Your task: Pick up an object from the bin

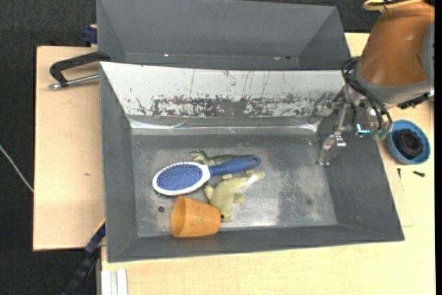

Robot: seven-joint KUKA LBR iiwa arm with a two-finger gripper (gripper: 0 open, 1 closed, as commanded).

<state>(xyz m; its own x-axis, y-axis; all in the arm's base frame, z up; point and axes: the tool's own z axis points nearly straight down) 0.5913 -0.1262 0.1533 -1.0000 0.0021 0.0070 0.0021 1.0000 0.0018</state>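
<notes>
The pincer (326, 148) hangs well to the right of the one blue oval brush (181, 178), over bare bin (304, 200) floor; wide or narrow, I cannot tell. One orange cup (195, 217) lies on its side just in front of the brush, and one pale yellowish limp thing (226, 195) lies against the brush's handle.

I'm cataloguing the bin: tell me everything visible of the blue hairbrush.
The blue hairbrush lies on the bin floor, left of centre, bristles up. Its oval head, white-rimmed with a blue bristle pad, points left; the blue plastic-looking handle runs right, over a pale yellowish soft thing. The orange cup lies close by.
</notes>
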